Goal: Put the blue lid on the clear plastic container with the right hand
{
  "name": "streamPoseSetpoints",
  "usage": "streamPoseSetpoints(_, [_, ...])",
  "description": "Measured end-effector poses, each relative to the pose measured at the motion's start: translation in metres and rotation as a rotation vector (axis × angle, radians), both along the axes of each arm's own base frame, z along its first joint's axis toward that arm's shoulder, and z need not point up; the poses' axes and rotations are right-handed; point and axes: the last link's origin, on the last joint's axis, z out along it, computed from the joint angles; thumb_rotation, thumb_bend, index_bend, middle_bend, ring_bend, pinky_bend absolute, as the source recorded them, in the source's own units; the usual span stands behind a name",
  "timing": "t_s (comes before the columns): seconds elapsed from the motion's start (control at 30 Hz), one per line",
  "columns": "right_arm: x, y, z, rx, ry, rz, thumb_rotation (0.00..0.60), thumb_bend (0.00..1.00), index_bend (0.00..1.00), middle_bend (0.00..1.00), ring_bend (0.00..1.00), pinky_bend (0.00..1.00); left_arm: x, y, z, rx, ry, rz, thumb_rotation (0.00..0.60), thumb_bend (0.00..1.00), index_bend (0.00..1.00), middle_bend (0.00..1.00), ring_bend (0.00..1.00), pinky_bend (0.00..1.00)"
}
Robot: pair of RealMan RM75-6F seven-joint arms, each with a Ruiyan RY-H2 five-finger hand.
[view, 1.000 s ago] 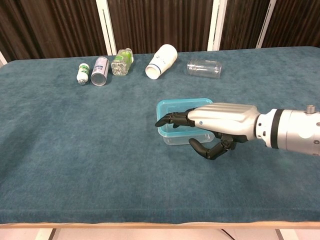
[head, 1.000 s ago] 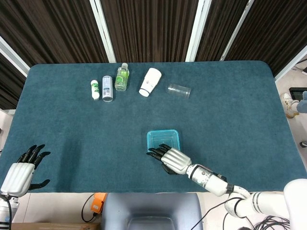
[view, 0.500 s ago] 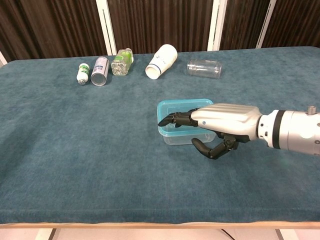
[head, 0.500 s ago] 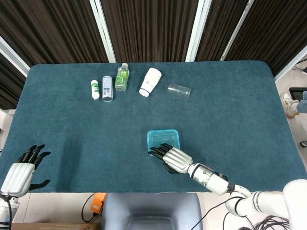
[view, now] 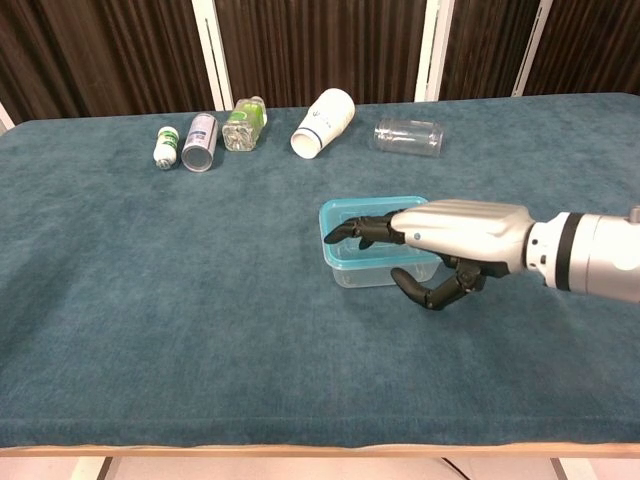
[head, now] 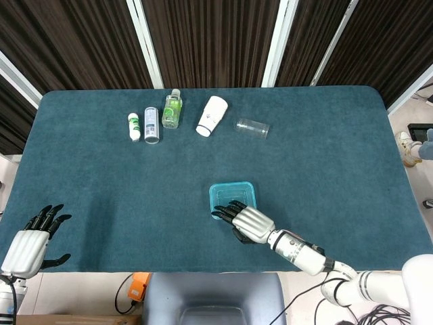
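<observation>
The lid (view: 372, 212) already sits on top of the container (view: 385, 268), out in the middle of the table (head: 325, 156), with the right hand (view: 440, 240) laid over its near right part, fingers (view: 352, 232) stretched flat across the blue surface and the thumb hanging below by the container's front wall. It grasps nothing; the fingers are extended, and whether they press the lid or hover just above it I cannot tell. To my eye the placing is done and what is in hand is the seating: the lid looks level from the chest view, but whether its rim has snapped down all round is not clear. The next move would call for a firm press downward, or else a clean lift away without dragging the lid askew. The left hand (head: 30, 240) rests loose and empty at the near left corner, well apart.
</observation>
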Motion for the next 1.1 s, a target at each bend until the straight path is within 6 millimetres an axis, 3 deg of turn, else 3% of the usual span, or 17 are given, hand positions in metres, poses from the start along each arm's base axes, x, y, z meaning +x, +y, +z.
streamPoseSetpoints(0.27, [0.012, -0.008, 0.005, -0.047, -0.013, 0.021, 0.6, 0.86, 0.12, 0.17, 0.19, 0.21, 0.0, 0.0, -0.001, -0.003, 0.002, -0.001, 0.6, 0.46, 0.22, 0.07, 0.03, 0.22])
streamPoseSetpoints(0.7, [0.03, -0.029, -0.011, -0.081, 0.008, -0.016, 0.6, 0.86, 0.12, 0.17, 0.19, 0.21, -0.001, 0.0, 0.001, 0.002, -0.005, 0.003, 0.6, 0.46, 0.22, 0.07, 0.03, 0.22])
streamPoseSetpoints(1.1, [0.031, -0.035, -0.015, -0.094, 0.03, -0.036, 0.6, 0.86, 0.12, 0.17, 0.19, 0.21, -0.001, 0.001, 0.002, 0.001, -0.006, 0.005, 0.6, 0.46, 0.22, 0.07, 0.03, 0.22])
